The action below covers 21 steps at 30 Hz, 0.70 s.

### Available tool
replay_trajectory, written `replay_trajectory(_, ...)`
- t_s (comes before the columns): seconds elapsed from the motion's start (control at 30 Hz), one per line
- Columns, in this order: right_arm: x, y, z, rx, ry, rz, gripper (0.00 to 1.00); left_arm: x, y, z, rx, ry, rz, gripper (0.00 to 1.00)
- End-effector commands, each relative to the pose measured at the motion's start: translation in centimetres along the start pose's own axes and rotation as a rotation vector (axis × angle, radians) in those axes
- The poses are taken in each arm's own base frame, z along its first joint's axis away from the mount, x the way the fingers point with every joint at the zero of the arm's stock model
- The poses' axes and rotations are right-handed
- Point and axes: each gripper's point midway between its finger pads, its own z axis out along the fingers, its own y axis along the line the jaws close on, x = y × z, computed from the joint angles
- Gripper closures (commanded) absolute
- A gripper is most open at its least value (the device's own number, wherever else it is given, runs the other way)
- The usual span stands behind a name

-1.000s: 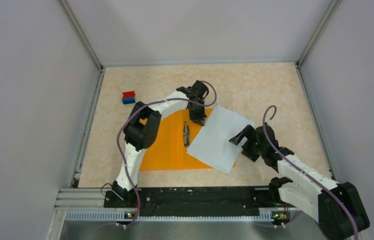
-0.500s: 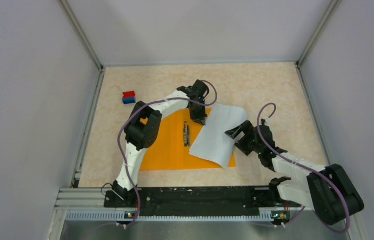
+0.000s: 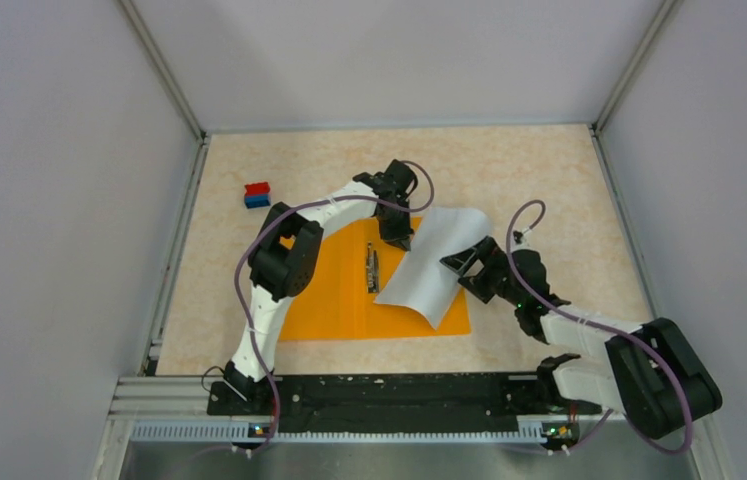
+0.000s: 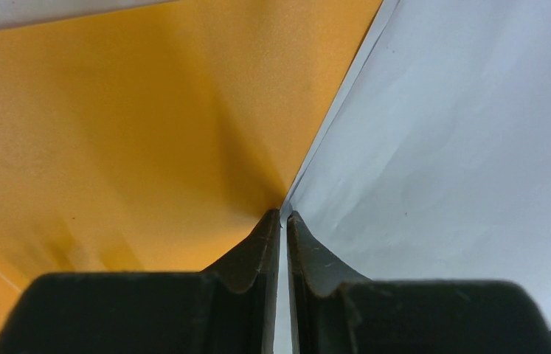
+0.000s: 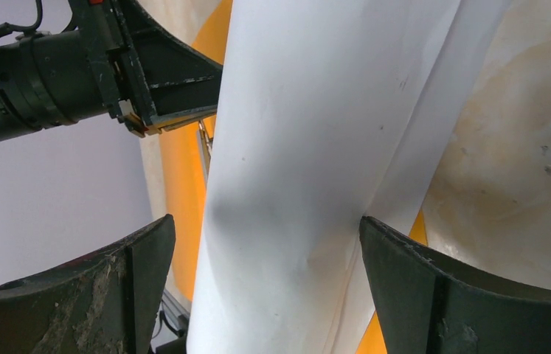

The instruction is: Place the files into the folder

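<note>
The orange folder lies open on the table, its metal clip along the middle. The files, white sheets, bow upward over the folder's right half. My left gripper is shut on the sheets' far left edge. In the left wrist view a thin paper edge sits between the fingers, with the folder to the left and the files to the right. My right gripper is open at the sheets' right edge. In the right wrist view the bulging files fill the gap between the fingers, over the folder.
A small red-and-blue block sits at the far left of the table. Grey walls close in the table on three sides. A black rail runs along the near edge between the arm bases. The left arm shows in the right wrist view.
My right gripper has moved left and a little farther away, pushing the sheets' right edge in. The sheets have bowed up and shifted further over the folder. The left gripper has stayed put.
</note>
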Motion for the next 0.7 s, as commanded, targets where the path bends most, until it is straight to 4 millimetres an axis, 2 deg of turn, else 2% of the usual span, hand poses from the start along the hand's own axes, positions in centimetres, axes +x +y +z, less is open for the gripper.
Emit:
replay_trajectory(0.0,-1.2,4.3,0.7,-0.139,-0.020,-0.052,0.06,1.8,2.9,3.3,-0.103,0.049,0.022,0.86)
replay_trajectory(0.03,-1.3,4.2,1.0,-0.114,-0.016,-0.048,0.06,1.7,2.9,3.3,-0.104,0.047,0.024,0.86)
replay_trajectory(0.13,-1.6,1.9,1.0,0.027,-0.029,-0.038,0.06,1.7,2.8,3.3,-0.105,0.050,0.031,0.86)
replay_trajectory(0.23,-1.5,-1.4,-0.2,0.186,-0.046,-0.036,0.06,1.6,2.8,3.2,-0.101,0.048,0.033,0.86)
replay_trajectory(0.4,-0.8,-5.9,-2.2,0.335,-0.080,-0.027,0.06,1.6,2.7,3.1,-0.096,0.049,0.036,0.85)
replay_trajectory(0.57,-0.8,-7.6,-3.6,0.411,-0.099,-0.042,0.06,1.8,2.8,3.2,-0.099,0.052,0.032,0.85)
replay_trajectory(0.67,-1.2,-8.0,-4.5,0.456,-0.114,-0.056,0.06,1.9,2.9,3.2,-0.102,0.052,0.031,0.85)
